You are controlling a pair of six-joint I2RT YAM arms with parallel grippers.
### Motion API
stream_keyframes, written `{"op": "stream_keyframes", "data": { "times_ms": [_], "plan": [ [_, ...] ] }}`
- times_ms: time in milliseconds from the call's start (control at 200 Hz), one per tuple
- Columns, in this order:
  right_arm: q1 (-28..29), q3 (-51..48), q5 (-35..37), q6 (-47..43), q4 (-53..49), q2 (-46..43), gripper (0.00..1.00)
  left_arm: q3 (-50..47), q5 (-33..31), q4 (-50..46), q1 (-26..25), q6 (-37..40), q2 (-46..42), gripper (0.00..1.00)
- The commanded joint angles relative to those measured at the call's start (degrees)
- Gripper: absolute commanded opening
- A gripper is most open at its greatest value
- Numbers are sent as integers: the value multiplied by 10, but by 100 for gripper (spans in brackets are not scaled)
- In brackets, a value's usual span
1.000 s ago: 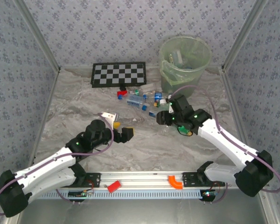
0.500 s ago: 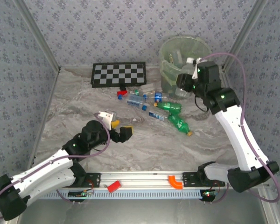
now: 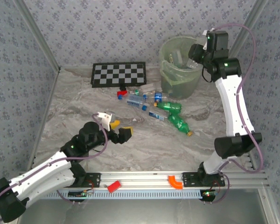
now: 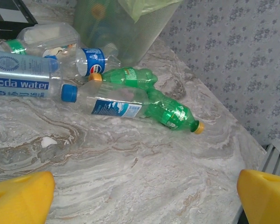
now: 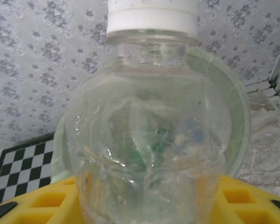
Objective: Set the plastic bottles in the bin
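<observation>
Item: clear bottle (image 5: 149, 121), white cap; your right gripper (image 3: 194, 51) clamps its body above the bin (image 3: 177, 86) rim. Likely light, thin-walled, slippery; grip mid-body. Other plastic bottles (image 3: 170, 109): lying just before the bin. Left gripper (image 3: 121, 134): jaws apart, well short of the bin.

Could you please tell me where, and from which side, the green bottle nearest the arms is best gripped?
Probably best to take the green bottle across its labelled middle, coming straight down from above. It lies flat on the marble table, its cap half free on both sides, while its base end meets a clear blue-labelled bottle.
</observation>
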Motion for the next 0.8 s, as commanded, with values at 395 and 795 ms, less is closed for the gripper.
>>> {"op": "stream_keyframes", "data": {
  "times_ms": [395,795],
  "plan": [
    [-43,205,21,-34,-105,174,51,25,17,-34,-4,18,-34,100],
    [-56,229,19,-45,-126,199,52,23,14,-36,-4,17,-36,100]
  ]
}}
